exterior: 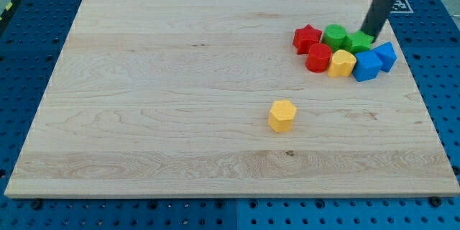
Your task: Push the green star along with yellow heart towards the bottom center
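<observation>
The green star [358, 42] lies in a tight cluster at the view's upper right. The yellow heart [342, 63] sits just below and left of it, touching the cluster. My tip [369, 34] is at the green star's upper right edge, touching or nearly touching it. The rod rises from there to the view's top right.
The cluster also holds a red star [307, 38], a green round block [333, 36], a red block [318, 57] and two blue blocks [366, 65] [386, 55]. A yellow hexagon-like block [282, 115] stands alone near the middle. The wooden board [144, 115] lies on a blue pegboard.
</observation>
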